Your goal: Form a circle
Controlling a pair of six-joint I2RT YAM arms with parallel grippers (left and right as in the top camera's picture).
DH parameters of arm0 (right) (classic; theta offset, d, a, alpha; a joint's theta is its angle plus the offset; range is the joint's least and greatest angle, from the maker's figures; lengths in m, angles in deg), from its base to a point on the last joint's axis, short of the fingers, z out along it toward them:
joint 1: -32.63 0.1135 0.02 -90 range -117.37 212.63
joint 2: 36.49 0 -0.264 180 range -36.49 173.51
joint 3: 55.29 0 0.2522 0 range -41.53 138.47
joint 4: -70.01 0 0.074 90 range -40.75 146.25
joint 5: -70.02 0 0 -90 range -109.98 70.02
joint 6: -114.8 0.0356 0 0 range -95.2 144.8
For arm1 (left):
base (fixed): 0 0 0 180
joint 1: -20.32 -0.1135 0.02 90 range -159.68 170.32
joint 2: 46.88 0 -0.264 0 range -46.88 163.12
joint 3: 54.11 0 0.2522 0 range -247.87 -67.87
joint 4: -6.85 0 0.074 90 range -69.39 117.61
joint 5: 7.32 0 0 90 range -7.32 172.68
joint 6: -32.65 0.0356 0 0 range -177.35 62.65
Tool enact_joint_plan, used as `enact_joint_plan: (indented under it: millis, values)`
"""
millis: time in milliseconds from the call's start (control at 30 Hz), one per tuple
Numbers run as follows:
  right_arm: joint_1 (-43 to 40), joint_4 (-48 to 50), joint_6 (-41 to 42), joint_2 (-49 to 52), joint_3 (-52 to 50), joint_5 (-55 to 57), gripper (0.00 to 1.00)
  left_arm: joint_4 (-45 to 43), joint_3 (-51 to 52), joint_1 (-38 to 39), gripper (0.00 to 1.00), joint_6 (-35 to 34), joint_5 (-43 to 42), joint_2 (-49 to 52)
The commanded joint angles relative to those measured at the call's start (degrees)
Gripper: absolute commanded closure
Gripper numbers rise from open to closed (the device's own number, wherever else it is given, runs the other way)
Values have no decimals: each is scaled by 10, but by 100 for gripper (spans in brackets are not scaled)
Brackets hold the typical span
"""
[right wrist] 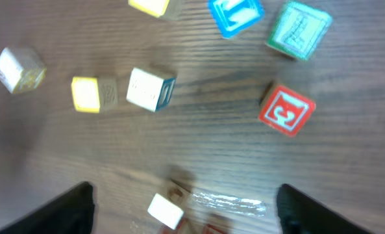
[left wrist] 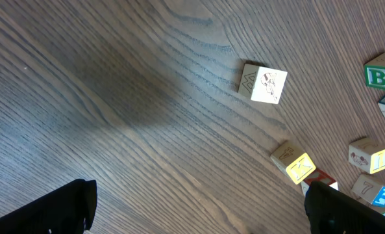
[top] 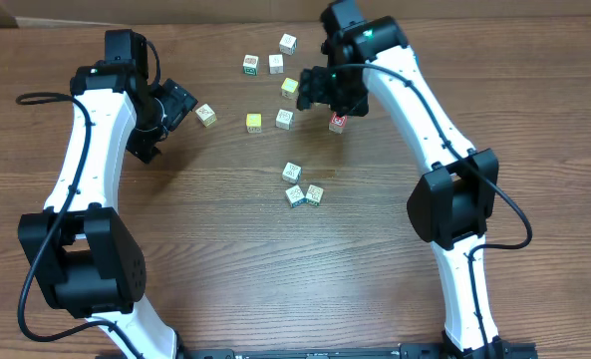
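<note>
Right gripper (right wrist: pixel 182 203) and left gripper (left wrist: pixel 202 208) gape wide, both empty.

- Table (top: pixel 225 259): brown wood, darker grain lines all through.
- Arms (top: pixel 86 140): white shells, black joints, black cables.
- Red cube (right wrist: pixel 286 109): red face, white "3" inside a thin white border.
- Blue cube (right wrist: pixel 236 14): bright blue face, white marking, too blurred to read.
- Green cube (right wrist: pixel 299 29): teal-green face, pale print, cream edges.
- Yellow cube (right wrist: pixel 86 94): plain yellow face, tan wooden side.
- White cube (right wrist: pixel 150 89): white face, blue print on the side.
- Cream cube (left wrist: pixel 263 84): cream face with a small red and dark drawing, tan side with an embossed pattern.
- B cube (left wrist: pixel 380 77): white letter "B" and white border on green.
- Trio (top: pixel 303 186): cream, with touches of green and blue.
</note>
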Motion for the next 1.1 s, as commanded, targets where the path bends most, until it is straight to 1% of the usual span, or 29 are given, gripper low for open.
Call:
enact_joint_plan:
  millis: [0,67,100,133,200,400,500,633,833,867,900,967,1033,1067]
  values:
    - [3,-26,-165,-6,7,-59,21,-1,-4,0,0,15,4,-5]
    - [12,-51,-217,-6,4,-52,22,0,-4,0,0,15,4,-5]
    - [18,-60,-229,-6,4,-39,20,-1,-4,0,0,15,4,-5]
    - [25,-66,-235,-6,2,-18,12,-1,-4,0,0,15,4,-5]
    - [40,-75,-234,-6,1,25,0,-1,-4,0,0,15,4,-5]
    - [87,-63,-234,-6,-4,48,0,-1,-4,0,0,15,4,-5]
    - [112,-45,-234,-6,-20,81,0,-1,-4,0,0,15,4,-5]
    - [145,-15,-235,-6,-68,152,0,-1,-4,0,0,15,4,-5]
    - [159,37,-234,-6,-130,154,0,-1,-4,0,0,15,4,-5]
    - [159,40,-235,-6,-135,154,2,-1,-4,0,0,15,4,-5]
    - [159,43,-235,-6,-140,154,7,-1,-4,0,0,15,4,-5]
    - [157,48,-234,-6,-147,154,21,-1,-4,0,0,15,4,-5]
    - [156,56,-235,-6,-159,154,31,-1,-4,0,0,15,4,-5]
    - [156,59,-235,-6,-164,154,31,-1,-4,0,0,15,4,-5]
